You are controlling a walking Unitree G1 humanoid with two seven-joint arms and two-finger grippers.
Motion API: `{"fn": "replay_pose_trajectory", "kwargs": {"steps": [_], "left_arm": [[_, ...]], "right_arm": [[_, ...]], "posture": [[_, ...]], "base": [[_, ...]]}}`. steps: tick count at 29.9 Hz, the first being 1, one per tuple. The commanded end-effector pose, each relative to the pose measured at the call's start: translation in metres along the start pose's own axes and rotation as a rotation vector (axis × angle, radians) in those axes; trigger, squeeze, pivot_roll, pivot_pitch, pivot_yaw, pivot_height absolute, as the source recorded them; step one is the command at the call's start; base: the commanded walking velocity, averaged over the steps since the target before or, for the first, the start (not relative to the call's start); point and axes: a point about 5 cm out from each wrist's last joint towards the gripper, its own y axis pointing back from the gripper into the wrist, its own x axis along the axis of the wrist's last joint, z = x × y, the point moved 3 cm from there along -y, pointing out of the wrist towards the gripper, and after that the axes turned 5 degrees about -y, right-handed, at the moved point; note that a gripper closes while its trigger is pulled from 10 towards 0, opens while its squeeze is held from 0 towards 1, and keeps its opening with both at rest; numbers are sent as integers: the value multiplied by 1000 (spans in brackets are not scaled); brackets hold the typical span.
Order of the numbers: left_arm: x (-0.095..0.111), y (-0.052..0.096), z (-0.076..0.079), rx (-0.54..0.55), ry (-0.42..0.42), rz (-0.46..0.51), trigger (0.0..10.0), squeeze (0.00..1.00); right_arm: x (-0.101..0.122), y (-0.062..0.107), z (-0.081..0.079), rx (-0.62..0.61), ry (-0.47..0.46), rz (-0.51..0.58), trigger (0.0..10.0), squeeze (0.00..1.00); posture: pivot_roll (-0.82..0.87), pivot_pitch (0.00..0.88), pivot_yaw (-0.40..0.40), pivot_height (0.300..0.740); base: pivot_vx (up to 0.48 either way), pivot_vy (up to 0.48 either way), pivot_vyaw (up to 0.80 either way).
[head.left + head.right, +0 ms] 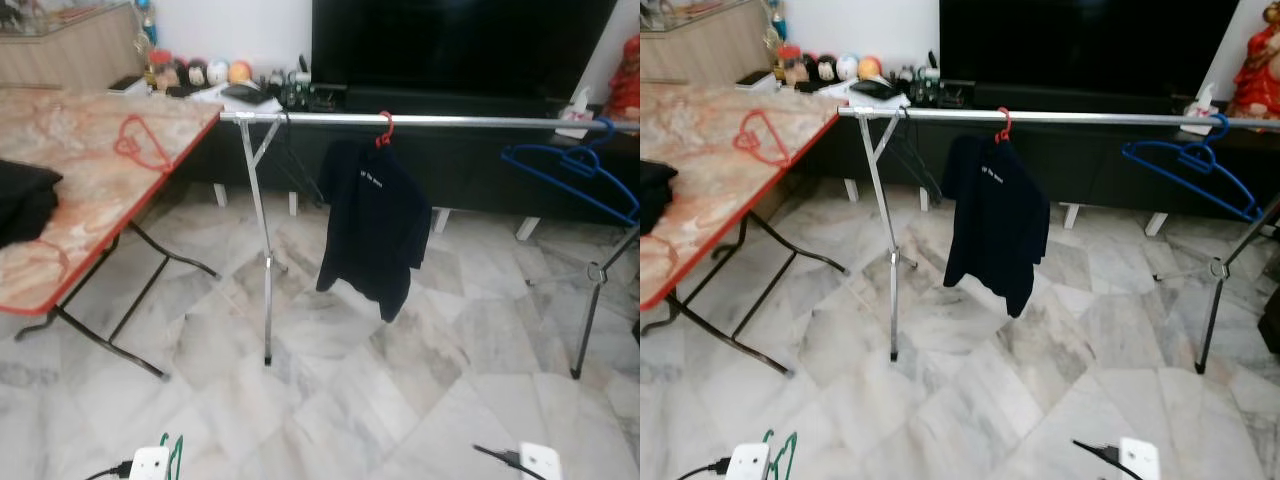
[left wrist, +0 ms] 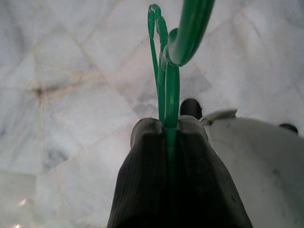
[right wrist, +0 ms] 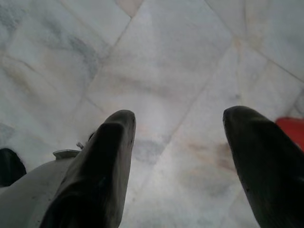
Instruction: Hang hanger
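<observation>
While the left gripper [image 2: 166, 126] hangs low at the robot's side, its two black fingers are pressed shut on the thin green plastic hanger [image 2: 165, 61], which stands out past the fingertips over the pale marble floor [image 2: 71, 85]. Its long axis runs roughly in line with the fingers, and the curved hook end points away from them; how the shoulders lie I cannot tell. The right gripper [image 3: 178, 128] hangs idle, fingers spread wide with nothing between them.

Ahead of and well above both grippers runs the long silver metal clothes rail [image 1: 450, 121], carrying a dark shirt on a red hanger [image 1: 374, 225] and a bare blue plastic hanger [image 1: 575, 170]. To hang it well, I judge the left arm should rise above the rail's bare stretch between those two, hook opening downward, then lower until it catches before releasing.
</observation>
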Motion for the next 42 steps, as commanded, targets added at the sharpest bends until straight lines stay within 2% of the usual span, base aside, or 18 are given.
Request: {"fn": "replay_pose_trajectory", "kwargs": {"steps": [1, 3, 8, 12, 15, 26, 34, 36, 42], "left_arm": [[4, -1, -1, -8, -38, 14, 10000, 0], [5, -1, 0, -11, -46, 15, 10000, 0], [5, -1, 0, -11, -30, 19, 10000, 0], [7, -1, 2, -16, -32, 23, 10000, 0], [10, -2, 5, -18, -29, 29, 10000, 0], [14, -2, 7, -18, -17, 42, 10000, 0], [18, -2, 3, 8, 13, 63, 10000, 0], [19, -2, -1, 6, 53, 80, 10000, 0], [12, 1, -13, 15, 48, 74, 10000, 0]], "right_arm": [[2, 0, 4, -21, 1, 4, 10000, 0], [1, 0, 5, -22, 1, 3, 10000, 0], [-1, 2, 24, -61, -29, -3, 10000, 0], [-2, 6, 48, -95, -29, -6, 10000, 0], [-2, 7, 51, -94, -40, -4, 10000, 0], [-12, 6, 46, -84, -42, -16, 10000, 0], [-14, 5, 37, -69, -44, -10, 10000, 0], [-13, 5, 33, -59, -41, -5, 10000, 0], [-14, 4, 28, -49, -33, -3, 10000, 0]], "posture": [[-20, 0, -7, 740], [-19, 0, -6, 740], [-20, 0, -5, 740], [-23, 0, -3, 740], [-21, 0, -5, 740], [-19, 0, -9, 740], [-17, 0, -11, 740], [-17, 0, -9, 740], [-13, 0, -11, 740]], "base": [[0, -300, 0], [0, -300, 0], [0, -302, 0], [0, -301, 0], [0, -303, -563], [0, -295, -692], [0, 0, 0], [0, 0, 0], [0, 0, 0]]}}
